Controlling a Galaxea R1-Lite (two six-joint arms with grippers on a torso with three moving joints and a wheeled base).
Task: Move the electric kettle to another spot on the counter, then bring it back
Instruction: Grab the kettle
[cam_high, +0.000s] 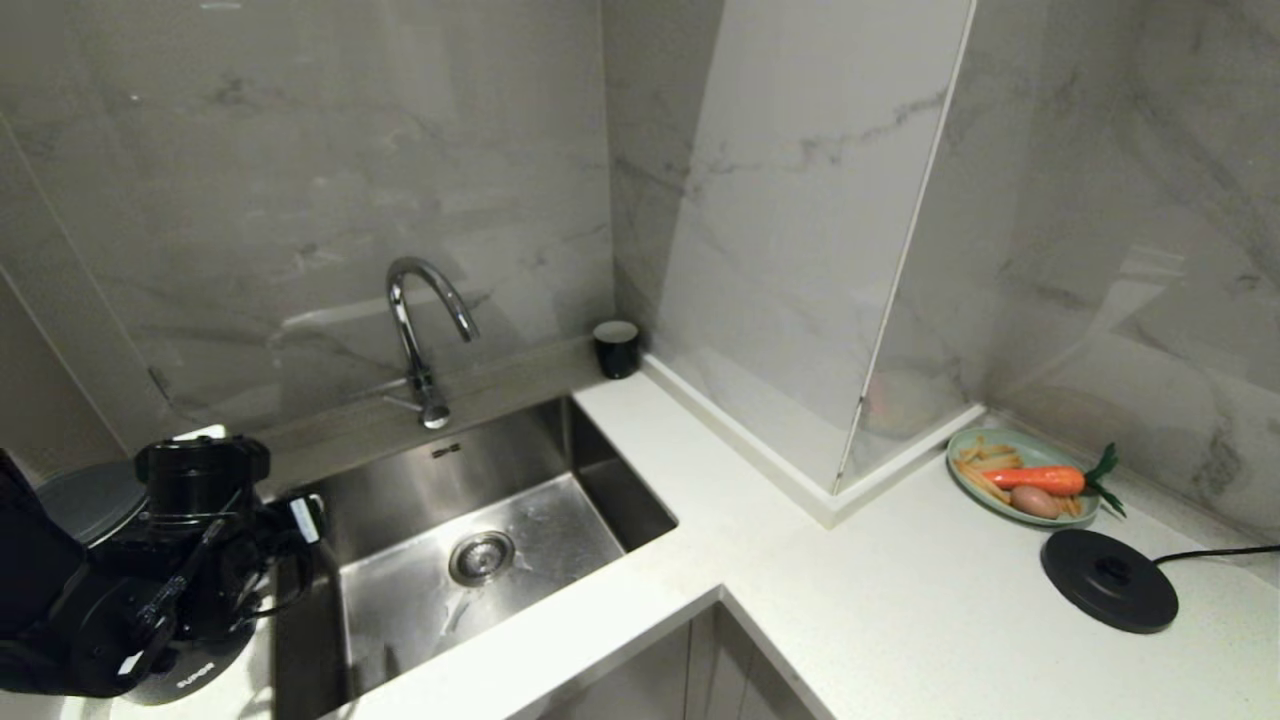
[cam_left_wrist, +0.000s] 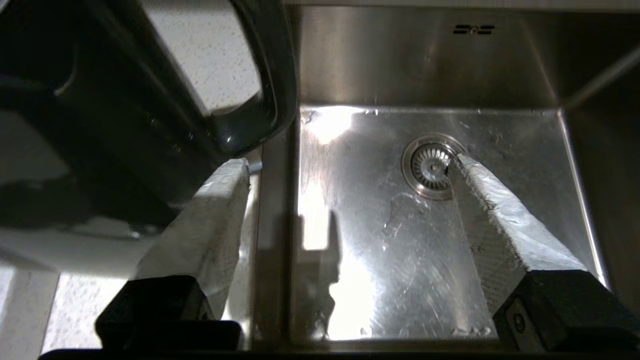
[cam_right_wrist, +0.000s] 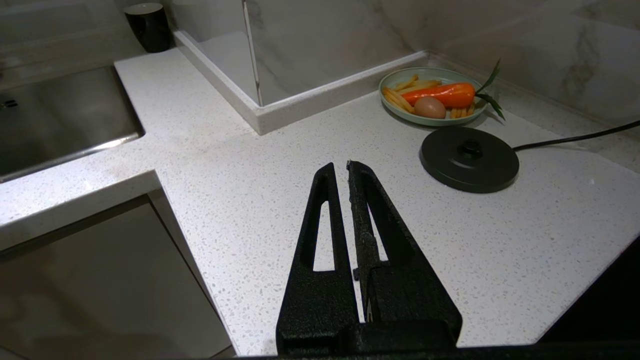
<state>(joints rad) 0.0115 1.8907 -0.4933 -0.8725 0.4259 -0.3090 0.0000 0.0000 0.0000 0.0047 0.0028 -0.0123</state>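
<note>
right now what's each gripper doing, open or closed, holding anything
Left gripper: open, holding nothing, beside the electric kettle at the sink edge.
Right gripper: shut, empty, parked over the counter.

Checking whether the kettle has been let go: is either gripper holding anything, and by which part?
Nothing is held. The left gripper is open beside the electric kettle handle, its fingers clear; the right gripper is shut on nothing.
</note>
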